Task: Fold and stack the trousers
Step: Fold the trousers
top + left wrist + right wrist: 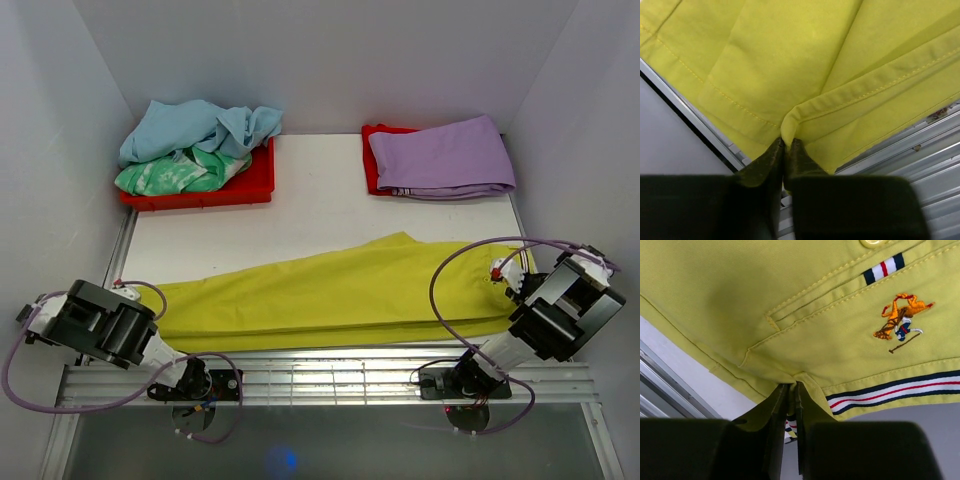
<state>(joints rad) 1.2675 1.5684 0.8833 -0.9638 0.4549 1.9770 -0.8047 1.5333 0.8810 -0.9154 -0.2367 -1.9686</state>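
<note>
Chartreuse trousers (330, 295) lie stretched across the worktop (300, 225), on the arms' side of the red tray (200, 190). The left gripper (786, 145) has its jaws pinched narrow on a leg hem. The right gripper (793, 386) has its jaws pinched on the waistband edge. Both bites look shallow, so the cloth may slip free when lifted.

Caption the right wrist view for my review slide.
Right gripper pinching the striped waistband edge of the trousers, near an embroidered logo.

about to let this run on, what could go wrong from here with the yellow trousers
The left end effector pinches only a thin fold at the hem of the trousers; it might slip out when lifted.
The right end effector grips just the waistband edge, same risk.
The right arm's cable loops over the cloth and could snag it.
</note>
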